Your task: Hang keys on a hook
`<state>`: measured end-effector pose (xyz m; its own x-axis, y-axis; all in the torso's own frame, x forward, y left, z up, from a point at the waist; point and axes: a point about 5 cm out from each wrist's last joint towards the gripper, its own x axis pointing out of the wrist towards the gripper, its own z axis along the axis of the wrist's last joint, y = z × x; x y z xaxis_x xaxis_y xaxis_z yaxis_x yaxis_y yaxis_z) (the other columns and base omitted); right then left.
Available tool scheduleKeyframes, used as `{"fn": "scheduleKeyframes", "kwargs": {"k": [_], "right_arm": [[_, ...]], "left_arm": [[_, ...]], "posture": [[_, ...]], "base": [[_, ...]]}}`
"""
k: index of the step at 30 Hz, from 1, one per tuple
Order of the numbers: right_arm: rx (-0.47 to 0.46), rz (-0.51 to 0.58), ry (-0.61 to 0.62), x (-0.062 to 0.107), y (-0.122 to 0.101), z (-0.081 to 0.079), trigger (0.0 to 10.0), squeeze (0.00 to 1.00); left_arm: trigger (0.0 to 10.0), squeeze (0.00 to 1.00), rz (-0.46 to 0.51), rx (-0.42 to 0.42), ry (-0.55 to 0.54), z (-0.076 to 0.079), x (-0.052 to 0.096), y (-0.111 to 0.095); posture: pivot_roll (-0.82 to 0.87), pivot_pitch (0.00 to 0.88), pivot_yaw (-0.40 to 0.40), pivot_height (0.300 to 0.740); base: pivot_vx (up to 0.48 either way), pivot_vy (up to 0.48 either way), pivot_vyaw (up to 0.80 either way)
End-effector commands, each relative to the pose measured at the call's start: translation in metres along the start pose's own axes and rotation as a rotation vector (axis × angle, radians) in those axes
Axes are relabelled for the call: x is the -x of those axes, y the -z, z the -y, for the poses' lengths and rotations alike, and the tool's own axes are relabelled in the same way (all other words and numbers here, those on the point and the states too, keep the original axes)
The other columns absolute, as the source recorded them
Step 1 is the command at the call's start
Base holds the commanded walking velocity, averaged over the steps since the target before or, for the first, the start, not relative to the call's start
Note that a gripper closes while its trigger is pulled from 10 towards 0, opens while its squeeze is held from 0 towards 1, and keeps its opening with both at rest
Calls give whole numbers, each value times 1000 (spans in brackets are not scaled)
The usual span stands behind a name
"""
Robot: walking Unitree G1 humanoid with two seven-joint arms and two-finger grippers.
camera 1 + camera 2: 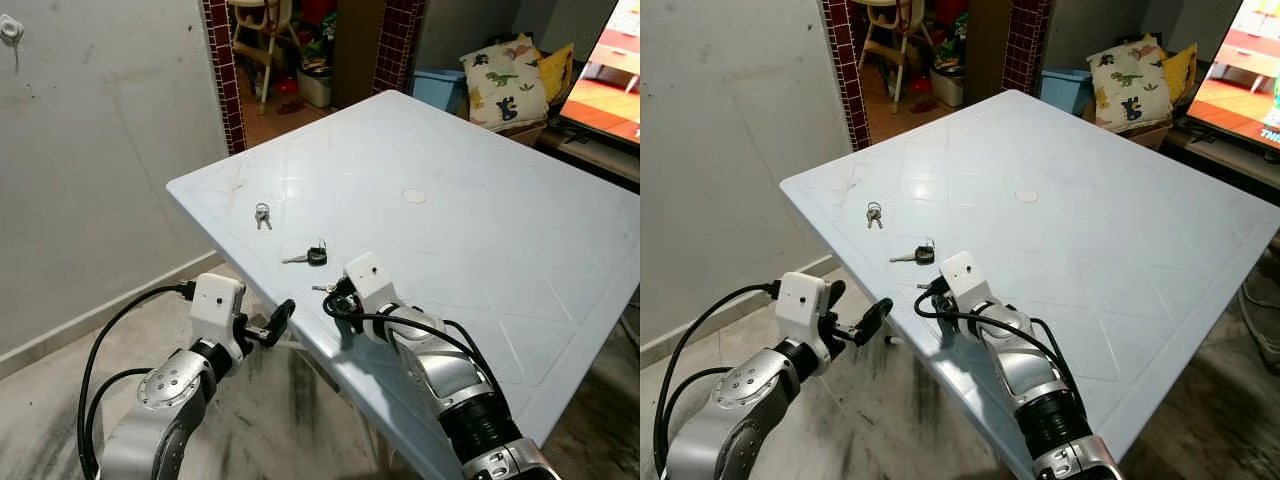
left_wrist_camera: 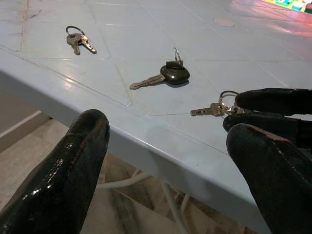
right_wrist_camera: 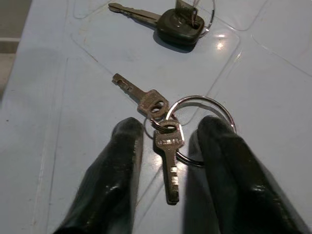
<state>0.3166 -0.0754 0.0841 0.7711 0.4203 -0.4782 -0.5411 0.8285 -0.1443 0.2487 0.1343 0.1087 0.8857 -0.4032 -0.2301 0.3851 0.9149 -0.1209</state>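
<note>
Keys (image 3: 163, 127) on a ring lie flat on the pale blue table (image 1: 480, 230), near its front edge; two small silver keys joined to one metal ring (image 3: 202, 114); right gripper (image 3: 165, 165) is down on the tabletop with its two black fingers (image 3: 119, 170) parted, one on each side of the keys, touching the table; one finger sits over part of the ring; fingers not closed on the keys, nothing lifted; in the left wrist view the same bunch (image 2: 214, 108) shows just in front of the right gripper's fingertips.

Black-headed key (image 1: 312, 256) lies a little farther in on the table, near the bunch but apart from it; another small pair of keys (image 1: 262, 214) lies farther back toward the left edge, well apart from both; small round mark (image 1: 414, 196) near the table's middle.

Left gripper (image 1: 272, 325) hangs off the table's front-left edge, above the tabletop level, over the floor (image 1: 260, 420); fingers spread open, holding nothing.

White hook (image 1: 10, 30) is on the grey wall (image 1: 110, 150), high at left, well apart from the table; nothing hangs on it; cushion with a dinosaur print (image 1: 503, 80) sits behind the table at right; screen (image 1: 615, 70) at far right.
</note>
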Motion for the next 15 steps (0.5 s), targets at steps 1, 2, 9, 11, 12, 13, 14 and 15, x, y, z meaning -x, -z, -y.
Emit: {"fn": "scheduleKeyframes", "kwargs": {"k": [1,2,9,11,12,13,14,15], "right_arm": [[59,-40,37,1,5,10,0,0],[100,-40,53,3,5,14,0,0],[109,-58,99,8,15,30,0,0],[108,-63,108,7,16,32,0,0],[113,-64,115,7,17,33,0,0],[116,-65,120,7,17,33,0,0],[118,-66,122,8,17,34,0,0],[107,-62,124,8,15,35,0,0]], "left_arm": [[10000,0,2,-10,-8,0,-2,-1],[10000,0,2,-10,-8,0,-2,-1],[10000,0,5,-10,-4,1,-3,-1],[10000,0,11,-13,-5,0,-6,-2],[10000,0,18,-15,-8,0,-7,-3],[10000,0,24,-12,-13,0,-6,-5],[10000,0,27,-10,-17,0,-6,-6],[10000,0,36,3,-19,0,-6,-9]], "posture": [[91,2,-19,740],[89,1,-18,740],[84,0,-17,740],[84,0,-12,740],[79,0,-15,740],[79,0,-17,740],[79,0,-17,740],[81,0,-14,740]], "base": [[0,0,0],[0,0,0],[0,0,0],[0,0,0],[0,0,0],[0,0,0],[0,0,0],[0,0,0]]}}
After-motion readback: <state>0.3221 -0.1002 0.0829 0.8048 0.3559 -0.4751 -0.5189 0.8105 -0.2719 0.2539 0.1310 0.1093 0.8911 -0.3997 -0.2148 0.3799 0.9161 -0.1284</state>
